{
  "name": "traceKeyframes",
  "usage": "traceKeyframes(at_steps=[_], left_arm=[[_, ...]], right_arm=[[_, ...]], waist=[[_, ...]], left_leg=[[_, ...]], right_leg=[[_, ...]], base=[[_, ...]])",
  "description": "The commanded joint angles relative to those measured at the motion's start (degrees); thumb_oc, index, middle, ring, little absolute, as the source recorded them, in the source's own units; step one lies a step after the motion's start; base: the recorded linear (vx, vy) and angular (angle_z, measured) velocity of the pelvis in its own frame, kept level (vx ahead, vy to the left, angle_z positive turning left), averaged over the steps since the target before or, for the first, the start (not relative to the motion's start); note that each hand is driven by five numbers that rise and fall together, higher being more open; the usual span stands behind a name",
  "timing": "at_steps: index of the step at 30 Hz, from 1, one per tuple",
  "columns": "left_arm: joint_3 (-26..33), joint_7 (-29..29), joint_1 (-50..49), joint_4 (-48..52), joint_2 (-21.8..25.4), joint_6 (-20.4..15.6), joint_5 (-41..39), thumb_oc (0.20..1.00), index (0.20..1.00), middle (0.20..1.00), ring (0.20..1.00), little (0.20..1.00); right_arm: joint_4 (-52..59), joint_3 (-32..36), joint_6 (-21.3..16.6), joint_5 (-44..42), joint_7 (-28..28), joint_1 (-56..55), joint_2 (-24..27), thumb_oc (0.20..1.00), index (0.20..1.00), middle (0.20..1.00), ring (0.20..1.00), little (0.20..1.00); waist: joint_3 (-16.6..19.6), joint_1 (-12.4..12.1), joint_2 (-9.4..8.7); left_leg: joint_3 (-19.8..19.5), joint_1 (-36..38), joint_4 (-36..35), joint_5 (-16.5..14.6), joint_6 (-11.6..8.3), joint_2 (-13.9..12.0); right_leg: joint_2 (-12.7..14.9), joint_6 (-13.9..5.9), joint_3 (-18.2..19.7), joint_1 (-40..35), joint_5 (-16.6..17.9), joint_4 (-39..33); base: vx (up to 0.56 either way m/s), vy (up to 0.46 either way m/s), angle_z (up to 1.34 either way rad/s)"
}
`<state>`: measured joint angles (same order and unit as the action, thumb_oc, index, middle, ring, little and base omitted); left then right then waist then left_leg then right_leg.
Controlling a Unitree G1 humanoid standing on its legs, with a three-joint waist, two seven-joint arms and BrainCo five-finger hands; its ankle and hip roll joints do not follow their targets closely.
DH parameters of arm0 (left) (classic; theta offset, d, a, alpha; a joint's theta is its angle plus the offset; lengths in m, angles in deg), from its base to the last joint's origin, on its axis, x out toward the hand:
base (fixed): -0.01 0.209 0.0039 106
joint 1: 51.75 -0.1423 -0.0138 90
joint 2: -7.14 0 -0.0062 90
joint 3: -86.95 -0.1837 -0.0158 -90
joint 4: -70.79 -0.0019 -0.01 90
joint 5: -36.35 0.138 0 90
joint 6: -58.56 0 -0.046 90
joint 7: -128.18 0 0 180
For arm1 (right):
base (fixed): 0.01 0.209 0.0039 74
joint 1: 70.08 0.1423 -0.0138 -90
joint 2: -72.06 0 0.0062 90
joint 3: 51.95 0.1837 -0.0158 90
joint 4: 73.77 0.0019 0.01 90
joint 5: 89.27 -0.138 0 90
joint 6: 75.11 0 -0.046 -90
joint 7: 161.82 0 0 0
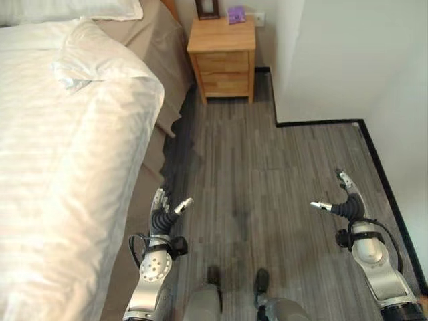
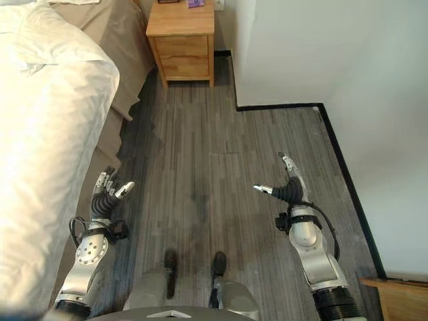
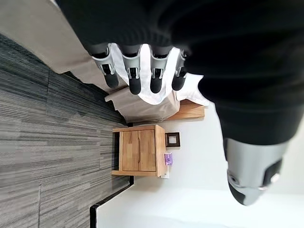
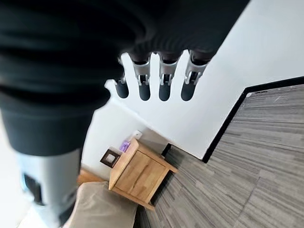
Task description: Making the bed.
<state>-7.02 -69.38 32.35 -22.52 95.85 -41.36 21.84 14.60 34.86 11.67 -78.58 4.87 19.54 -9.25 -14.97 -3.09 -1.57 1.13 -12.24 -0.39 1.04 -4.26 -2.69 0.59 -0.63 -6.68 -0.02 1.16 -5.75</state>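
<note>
The bed point(image 1: 144, 200) runs along the left side under a white striped duvet point(image 1: 60, 174), with a beige sheet hanging below its edge. The duvet's corner point(image 1: 93, 57) lies folded back near the head, and a white pillow point(image 1: 73, 8) sits behind it. My left hand point(image 1: 162, 212) hovers over the floor just beside the bed's edge, fingers straight and holding nothing. Out to the right my right hand point(image 1: 344, 200) is also open and empty above the floor, well away from the bed.
A wooden nightstand point(image 1: 222, 59) stands at the bed's head against the wall, with a small dark frame point(image 1: 207, 9) and a purple object point(image 1: 236, 14) on top. A white wall corner point(image 1: 321, 60) with black skirting juts in on the right. Grey plank floor point(image 1: 254, 174) lies between.
</note>
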Motion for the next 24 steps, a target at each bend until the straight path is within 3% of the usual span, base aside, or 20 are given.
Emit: traceKeyframes(at_steps=[1, 6, 9, 10, 11, 13, 14, 16, 19, 20, 22, 23, 24], left_arm=[[1.61, -1.18, 0.59, 5.96, 1.36, -3.73, 2.55, 1.000, 1.000, 1.000, 1.000, 1.000], [1.01, -0.21, -0.48, 6.47, 1.09, -3.50, 2.33, 1.000, 1.000, 1.000, 1.000, 1.000], [0.82, 0.05, -0.58, 6.47, 1.62, -3.13, 2.55, 1.000, 1.000, 1.000, 1.000, 1.000], [0.21, 0.79, 0.50, 6.21, 4.37, -1.79, 5.08, 1.000, 1.000, 1.000, 1.000, 1.000], [0.34, 0.70, 1.66, 5.98, 5.98, -1.75, 6.12, 1.000, 1.000, 1.000, 1.000, 1.000], [1.46, 0.04, 3.33, 6.13, 8.66, -1.75, 8.17, 1.000, 1.000, 1.000, 1.000, 1.000], [1.52, 0.02, 3.43, 6.07, 8.72, -1.77, 8.18, 1.000, 1.000, 1.000, 1.000, 1.000], [3.27, -0.87, 5.35, 7.03, 10.14, -2.70, 8.54, 1.000, 1.000, 1.000, 1.000, 1.000], [3.70, -1.34, 6.33, 7.39, 9.71, -3.13, 8.07, 1.000, 1.000, 1.000, 1.000, 1.000], [3.70, -1.34, 6.32, 7.39, 9.71, -3.13, 8.07, 1.000, 1.000, 1.000, 1.000, 1.000], [3.39, -1.08, 7.04, 6.96, 9.18, -3.24, 7.70, 1.000, 1.000, 1.000, 1.000, 1.000], [3.12, -1.02, 7.69, 6.47, 9.05, -3.27, 7.73, 1.000, 1.000, 1.000, 1.000, 1.000], [3.08, -1.02, 7.72, 6.43, 9.05, -3.29, 7.72, 1.000, 1.000, 1.000, 1.000, 1.000]], right_arm=[[2.01, 1.64, -2.24, -1.14, -2.59, 0.42, 2.91, 1.000, 1.000, 1.000, 1.000, 1.000], [3.13, 2.50, -1.88, -0.45, -1.77, -1.71, 1.85, 1.000, 1.000, 1.000, 1.000, 1.000], [3.62, 2.55, -1.72, -0.02, -1.40, -2.35, 1.33, 1.000, 1.000, 1.000, 1.000, 1.000], [3.66, 2.50, -1.82, 0.08, -0.89, -2.74, -0.67, 1.000, 1.000, 1.000, 1.000, 1.000], [3.41, 2.10, -1.97, -0.87, -0.84, -1.68, -1.63, 1.000, 1.000, 1.000, 1.000, 1.000], [3.30, 1.64, -2.77, -2.42, -1.24, -0.17, -3.07, 1.000, 1.000, 1.000, 1.000, 1.000], [3.25, 1.61, -2.79, -2.44, -1.25, -0.04, -3.13, 1.000, 1.000, 1.000, 1.000, 1.000], [4.12, 2.16, -3.59, -3.98, -1.48, 0.99, -4.36, 1.000, 1.000, 1.000, 1.000, 1.000], [3.84, 3.27, -3.88, -5.12, -2.04, 0.61, -4.70, 1.000, 1.000, 1.000, 1.000, 1.000], [3.84, 3.27, -3.88, -5.12, -2.04, 0.60, -4.70, 1.000, 1.000, 1.000, 1.000, 1.000], [3.67, 4.60, -3.88, -5.47, -2.40, -0.57, -4.91, 1.000, 1.000, 1.000, 1.000, 1.000], [3.71, 5.95, -4.00, -6.09, -2.44, -1.98, -5.25, 1.000, 1.000, 1.000, 1.000, 1.000], [3.76, 5.99, -3.99, -6.10, -2.41, -2.03, -5.25, 1.000, 1.000, 1.000, 1.000, 1.000]], waist=[[1.81, -1.97, 1.23], [3.49, -1.77, 0.53], [4.01, -1.64, -0.32], [4.18, -0.10, -1.74], [3.40, 0.67, -1.25], [2.71, 1.58, -0.04], [2.69, 1.55, -0.15], [2.92, 2.42, 0.11], [3.09, 4.34, -0.42], [3.01, 4.38, -0.38], [3.14, 6.19, -0.78], [3.06, 7.55, -1.12], [3.07, 7.49, -1.08]], left_leg=[[2.69, -5.21, -3.72, 7.66, -2.94, -1.29], [3.64, -3.68, -4.38, 9.83, -2.46, -2.15], [3.81, -2.47, -4.34, 9.37, -1.89, -1.84], [4.88, 2.44, -4.54, 6.42, 0.46, -0.96], [5.31, 3.89, -4.61, 5.79, 1.20, -1.52], [6.17, 5.94, -4.61, 4.26, 1.75, -2.74], [6.23, 5.85, -4.61, 4.23, 1.77, -2.71], [7.34, 8.27, -4.61, 2.05, 1.39, -3.16], [6.14, 10.07, -4.61, 0.16, 1.06, -2.22], [6.08, 10.16, -4.61, 0.14, 1.05, -2.25], [4.08, 11.16, -4.61, -1.14, 1.08, -1.17], [2.33, 12.09, -4.61, -2.00, 1.22, -0.40], [2.35, 12.13, -4.61, -2.09, 1.24, -0.43]], right_leg=[[3.11, -5.68, 0.30, -7.32, -8.75, 0.75], [4.30, -6.30, 1.72, -11.50, -10.23, 0.75], [5.13, -6.58, 1.89, -12.17, -10.39, 1.60], [7.29, -9.28, 2.52, -7.92, -8.36, 15.34], [7.46, -10.27, 3.35, -3.18, -5.54, 21.78], [8.90, -10.81, 1.74, 2.32, -1.85, 28.29], [8.96, -10.83, 1.85, 2.67, -2.02, 28.74], [12.50, -10.28, -3.45, 4.85, -1.95, 23.82], [10.26, -9.55, -1.91, 4.78, -2.80, 12.25], [10.21, -9.55, -1.99, 4.56, -2.71, 12.04], [8.40, -10.28, 4.02, 6.23, -0.84, 6.19], [6.85, -10.91, 9.13, 7.98, 0.86, 4.27], [6.81, -10.93, 9.14, 7.92, 0.87, 4.19]], base=[[0.47, 0.219, -0.33], [0.26, 0.143, -0.31], [0.22, 0.165, -0.20], [0.25, 0.317, -0.11], [0.27, 0.394, -0.06], [0.06, 0.188, -0.18], [0.08, 0.109, -0.22], [0.25, 0.093, -0.18], [0.27, 0.012, -0.08], [0.21, -0.009, 0.34], [0.25, -0.020, 0.57], [0.23, -0.028, 0.75], [0.24, -0.060, 1.02]])
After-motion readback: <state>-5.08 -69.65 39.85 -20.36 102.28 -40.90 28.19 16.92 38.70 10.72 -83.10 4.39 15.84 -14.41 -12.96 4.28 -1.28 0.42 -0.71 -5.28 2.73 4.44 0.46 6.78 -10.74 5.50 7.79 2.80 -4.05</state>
